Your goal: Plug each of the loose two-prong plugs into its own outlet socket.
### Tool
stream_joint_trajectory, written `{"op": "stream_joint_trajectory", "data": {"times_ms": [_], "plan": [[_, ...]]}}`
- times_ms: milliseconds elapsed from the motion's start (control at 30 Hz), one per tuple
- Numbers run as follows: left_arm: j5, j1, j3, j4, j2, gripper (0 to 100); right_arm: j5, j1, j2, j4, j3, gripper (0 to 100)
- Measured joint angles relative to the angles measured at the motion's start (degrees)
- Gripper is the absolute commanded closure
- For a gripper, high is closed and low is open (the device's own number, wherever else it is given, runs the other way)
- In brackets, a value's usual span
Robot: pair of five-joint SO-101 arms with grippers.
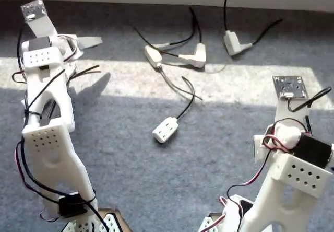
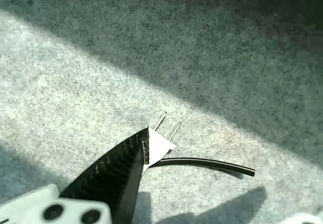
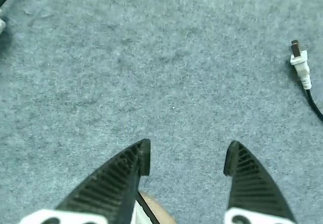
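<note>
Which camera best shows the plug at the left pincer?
The left wrist view: the plug is close up at the left pincer, both prongs clear. In the high view it is too small to tell; the right wrist view shows another plug.

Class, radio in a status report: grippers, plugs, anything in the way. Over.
Left gripper open beside plug, prongs exposed. Right gripper open, empty; second plug loose on carpet. Mid-table socket unobstructed.

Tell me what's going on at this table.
The left gripper is open beside a white two-prong plug with a black cord, over the grey carpet. The right gripper hangs open over the carpet, and another white plug lies loose nearby. A white outlet block lies between the arms with no plug in it.
</note>
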Motion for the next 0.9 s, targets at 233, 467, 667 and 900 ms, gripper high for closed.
{"op": "stream_joint_trajectory", "data": {"times_ms": [233,467,667,900], "plan": [[-10.55,-0.18,-5.01,-3.08,10.64,46,0.35,0.09,-5.27,-3.34,4.84,76.0],[-14.77,-2.64,-12.31,1.41,13.01,46,0.35,0.09,-6.68,-4.66,5.10,76.0],[-17.93,-2.64,-12.40,4.48,13.10,46,0.35,0.09,-6.68,-4.66,5.10,76.0],[-28.40,-2.37,-8.26,4.48,13.10,60,0.35,0.26,-6.68,-4.66,5.10,76.0]]}}
